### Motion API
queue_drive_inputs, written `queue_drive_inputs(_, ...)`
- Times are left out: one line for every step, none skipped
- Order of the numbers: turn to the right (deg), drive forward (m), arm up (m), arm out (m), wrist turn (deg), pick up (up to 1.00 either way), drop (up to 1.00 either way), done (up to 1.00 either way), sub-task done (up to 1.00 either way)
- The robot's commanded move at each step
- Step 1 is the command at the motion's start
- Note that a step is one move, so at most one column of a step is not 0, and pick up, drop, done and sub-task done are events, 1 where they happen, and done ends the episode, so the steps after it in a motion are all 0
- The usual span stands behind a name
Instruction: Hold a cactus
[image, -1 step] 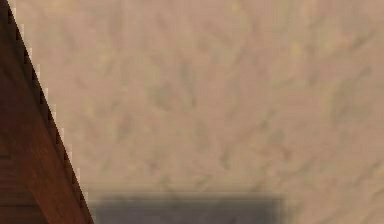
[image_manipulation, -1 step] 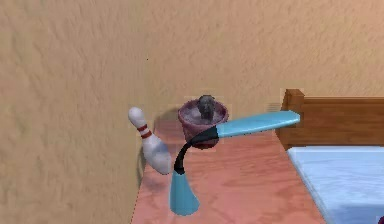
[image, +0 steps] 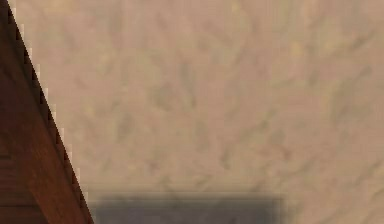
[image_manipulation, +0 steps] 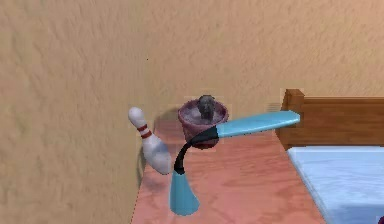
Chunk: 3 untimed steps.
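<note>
Claw state: can't tell. Potted plant (image_manipulation: 203, 122) on wood top (image_manipulation: 255, 178), nr bowling pin (image_manipulation: 153, 146).

A reddish wooden top (image_manipulation: 255, 180) stands against a mottled tan wall (image_manipulation: 70, 90). On it a white bowling pin (image_manipulation: 152, 140) with red neck stripes leans tilted, its head toward the wall. Just beside it sits a dark red pot (image_manipulation: 200, 124) with a grey rounded lump (image_manipulation: 207, 102) in it. A pale blue angled piece (image_manipulation: 255, 124), wrapped by a black band (image_manipulation: 184, 156) near its bend, crosses in front of the pot. To the right are a wooden headboard (image_manipulation: 335, 115) and a pale blue mattress (image_manipulation: 345, 180).
</note>
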Motion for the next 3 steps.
queue_drive_inputs(0.0,0.00,0.38,0.00,0.0,0.00,0.00,0.00,0.00)
queue_drive_inputs(0.0,0.00,0.00,0.50,0.0,0.00,0.00,0.00,0.00)
queue_drive_inputs(0.0,0.00,0.00,0.00,45.0,0.00,0.00,0.00,0.00)
